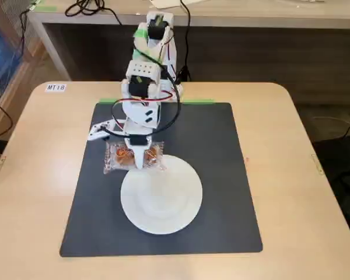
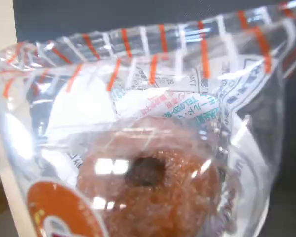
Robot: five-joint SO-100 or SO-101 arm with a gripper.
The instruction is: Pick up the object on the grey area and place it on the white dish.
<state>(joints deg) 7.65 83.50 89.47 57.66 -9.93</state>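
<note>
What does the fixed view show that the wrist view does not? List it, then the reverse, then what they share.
Only the fixed view shows the white dish, the whole grey mat, the wooden table, the arm and its gripper over the wrapped pastry. Only the wrist view shows the pastry's centre hole, sugary crust and the wrapper's printed label up close. Both show the pastry in its clear wrapper with orange print, over the mat.

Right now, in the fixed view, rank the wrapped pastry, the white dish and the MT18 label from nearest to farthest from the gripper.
1. Wrapped pastry: at the gripper, on the grey mat.
2. White dish: just below the gripper in the picture.
3. MT18 label: far upper left, on the wooden table.
</note>
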